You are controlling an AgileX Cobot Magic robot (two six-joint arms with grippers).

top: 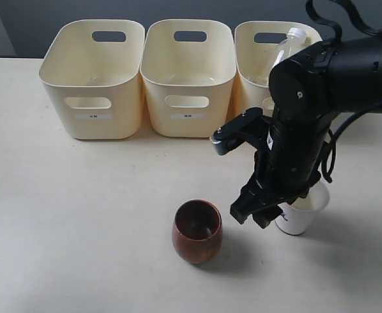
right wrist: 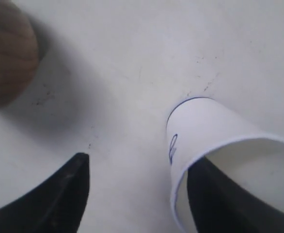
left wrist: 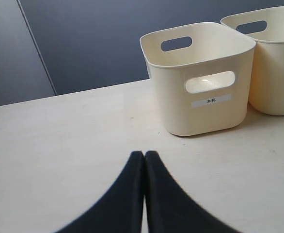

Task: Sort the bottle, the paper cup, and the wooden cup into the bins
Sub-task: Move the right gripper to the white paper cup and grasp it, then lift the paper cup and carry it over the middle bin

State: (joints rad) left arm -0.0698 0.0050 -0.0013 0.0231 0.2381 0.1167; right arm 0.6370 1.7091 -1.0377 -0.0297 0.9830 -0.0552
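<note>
Half the paper cup (top: 303, 212) hidden behind spread right gripper (top: 264, 210), bottle (top: 287, 45) partly blocked, left gripper (left wrist: 144, 156) closed.

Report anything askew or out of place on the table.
The right gripper is lined up with the paper cup's wall; one finger sits inside its rim. The wooden cup stands upright; the bottle leans in the right bin.

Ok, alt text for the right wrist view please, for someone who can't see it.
The open right gripper is seen from above over a pale table, one finger inside the white paper cup, the other outside it. The cup has a blue mark on its side. The brown wooden cup shows blurred at the frame's edge.
</note>
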